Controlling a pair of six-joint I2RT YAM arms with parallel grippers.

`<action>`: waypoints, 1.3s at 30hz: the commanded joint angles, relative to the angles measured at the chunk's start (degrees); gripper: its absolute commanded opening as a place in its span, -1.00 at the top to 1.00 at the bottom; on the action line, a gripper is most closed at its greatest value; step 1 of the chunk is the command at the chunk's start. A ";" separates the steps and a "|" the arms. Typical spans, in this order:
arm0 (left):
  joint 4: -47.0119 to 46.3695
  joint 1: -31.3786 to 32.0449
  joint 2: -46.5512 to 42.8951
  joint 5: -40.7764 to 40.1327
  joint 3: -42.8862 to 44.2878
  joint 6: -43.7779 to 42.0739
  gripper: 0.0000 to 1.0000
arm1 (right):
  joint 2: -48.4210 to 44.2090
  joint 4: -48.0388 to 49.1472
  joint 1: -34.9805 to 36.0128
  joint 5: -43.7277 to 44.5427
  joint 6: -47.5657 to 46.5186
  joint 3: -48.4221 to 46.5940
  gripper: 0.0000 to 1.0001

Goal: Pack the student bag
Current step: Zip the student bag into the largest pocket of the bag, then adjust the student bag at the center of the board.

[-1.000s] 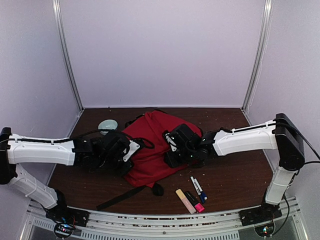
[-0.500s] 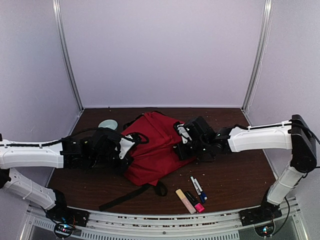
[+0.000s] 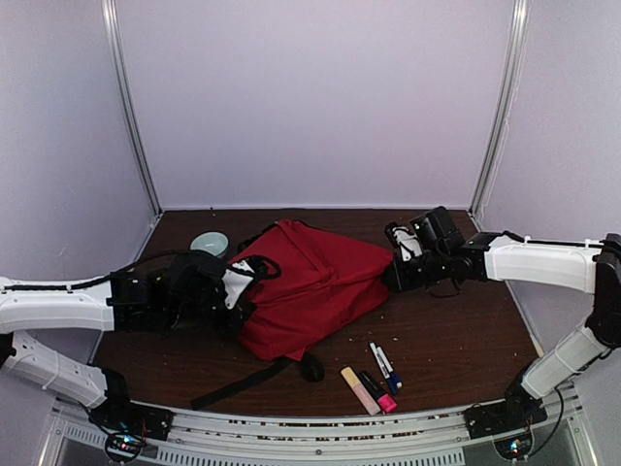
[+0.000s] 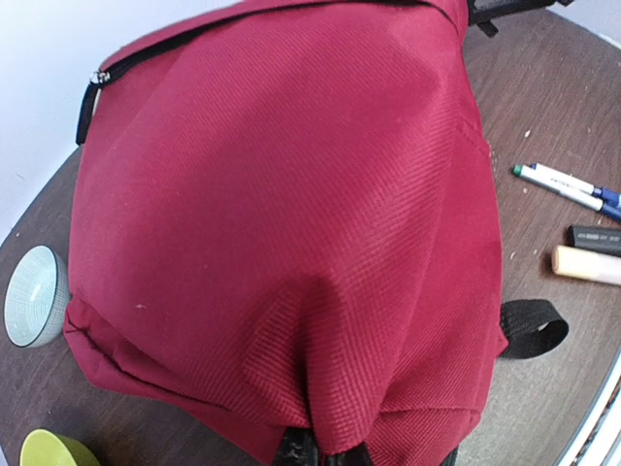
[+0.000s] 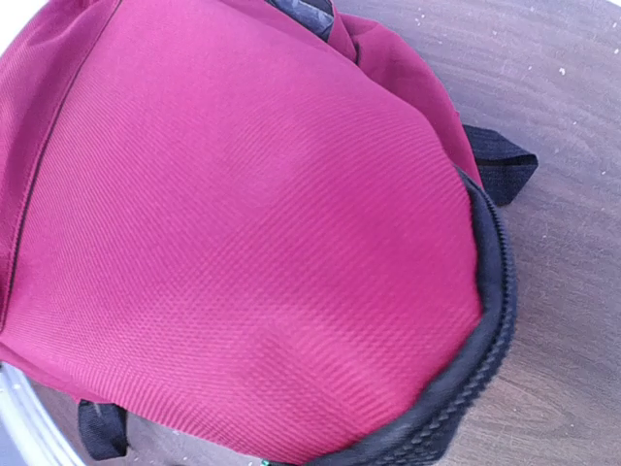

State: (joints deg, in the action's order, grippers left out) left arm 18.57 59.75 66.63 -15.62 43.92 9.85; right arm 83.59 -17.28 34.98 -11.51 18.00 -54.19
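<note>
The student bag (image 3: 315,282), red fabric with black zippers, lies stretched across the middle of the table. My left gripper (image 3: 239,288) is shut on a pinch of the bag's fabric at its left end. In the left wrist view that red fold (image 4: 330,388) runs down into the jaws at the bottom edge. My right gripper (image 3: 395,271) is shut on the bag's right edge. In the right wrist view the bag (image 5: 243,223) fills the frame, with its black zipper rim (image 5: 490,320) on the right. The right fingers are hidden under the fabric.
Two pens (image 3: 382,361), a peach highlighter (image 3: 359,389), a black marker (image 3: 372,384) and a pink one (image 3: 387,402) lie in front of the bag. A pale bowl (image 3: 209,242) sits behind my left gripper, a yellow-green bowl (image 4: 53,451) beside it. A black strap (image 3: 238,382) trails toward the front edge.
My right gripper has shut on the bag's edge and drawn it to the right. The left gripper has hardly moved sideways, so the bag is spread wider.
</note>
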 commanded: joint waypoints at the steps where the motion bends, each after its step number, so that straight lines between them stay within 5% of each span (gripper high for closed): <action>1: 7.79 -1.34 -5.59 -7.63 -0.37 1.70 1.00 | -0.76 -5.02 -7.93 9.77 0.76 -1.16 1.00; 9: 4.82 -1.39 -5.39 -3.64 0.04 -3.01 1.00 | -0.69 -2.04 4.25 -6.66 -5.62 -2.79 1.00; 10: 5.08 -1.39 -4.26 -2.68 1.09 -3.86 0.84 | -0.71 -2.29 5.64 -8.53 -5.92 -3.44 1.00; 12: 5.63 -1.26 -1.77 0.11 3.70 -6.57 0.00 | -0.98 -3.47 7.95 -11.21 -6.09 -4.87 1.00; 13: 5.78 -0.94 -0.65 1.60 5.75 -7.94 -0.25 | -1.47 -3.83 8.66 -12.14 -5.85 -5.35 1.00; 16: 3.11 3.83 1.64 2.43 9.78 -14.66 -0.46 | -3.62 -3.89 9.42 -15.33 -3.72 -5.03 1.00; 19: -1.71 8.26 6.05 2.73 13.30 -21.15 -0.44 | -5.30 -5.85 9.38 -14.28 -2.89 -4.46 1.00; 26: -1.39 10.20 25.42 8.50 28.16 -24.24 0.08 | -4.94 -16.80 6.49 -9.88 -1.90 -8.38 1.00; 32: 3.03 10.30 39.28 -4.48 41.61 -25.03 -0.19 | -5.79 -20.74 3.56 -10.37 -2.35 -8.08 1.00; 39: 4.28 10.67 42.81 -6.02 44.08 -32.90 0.05 | -5.02 -19.01 0.00 -15.29 -2.31 -6.93 1.00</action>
State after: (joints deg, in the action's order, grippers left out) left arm 22.37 70.19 110.54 -19.22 87.79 -17.80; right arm 79.35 -36.36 36.97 -24.32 15.40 -61.34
